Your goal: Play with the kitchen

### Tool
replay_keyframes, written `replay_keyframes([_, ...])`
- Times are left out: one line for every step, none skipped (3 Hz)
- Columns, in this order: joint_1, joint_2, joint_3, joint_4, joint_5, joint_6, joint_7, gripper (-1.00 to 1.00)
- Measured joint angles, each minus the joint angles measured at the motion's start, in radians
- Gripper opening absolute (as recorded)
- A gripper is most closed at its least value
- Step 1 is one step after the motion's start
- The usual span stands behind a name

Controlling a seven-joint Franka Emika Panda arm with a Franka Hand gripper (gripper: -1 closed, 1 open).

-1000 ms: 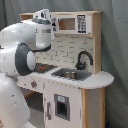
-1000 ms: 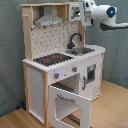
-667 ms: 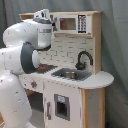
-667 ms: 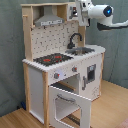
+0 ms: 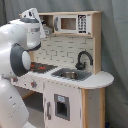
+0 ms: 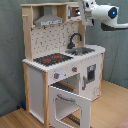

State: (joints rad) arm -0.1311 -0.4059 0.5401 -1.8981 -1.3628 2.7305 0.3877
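Observation:
The toy kitchen [image 5: 75,80] [image 6: 60,65] is tall, white and light wood. In both exterior views I see its black-red stovetop [image 5: 42,66] [image 6: 52,59], black faucet [image 5: 82,59] [image 6: 75,39], sink [image 5: 70,75] [image 6: 84,50] and tile-patterned back [image 5: 62,50] [image 6: 52,40]. A grey hood [image 6: 47,20] hangs over the stovetop. The oven door [image 6: 70,105] hangs open toward the front. My gripper [image 5: 46,31] [image 6: 83,12] is up at the top shelf, well above the sink, touching nothing that I can see.
A microwave panel [image 5: 72,23] sits in the upper shelf next to my gripper. My white arm [image 5: 17,60] fills the first exterior view's left. A grey curtain [image 6: 10,60] hangs behind the kitchen. The floor [image 6: 112,107] is wooden.
My arm has swung in toward the kitchen's upper shelf. The microwave door, slightly open before, is now shut.

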Motion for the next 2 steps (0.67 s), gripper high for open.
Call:
replay_keyframes([0.000,-0.048,0.008,-0.047,-0.020,-0.025,-0.001,-1.00])
replay_keyframes([0.000,-0.064,0.010,-0.062,-0.027,-0.033,-0.001,1.00])
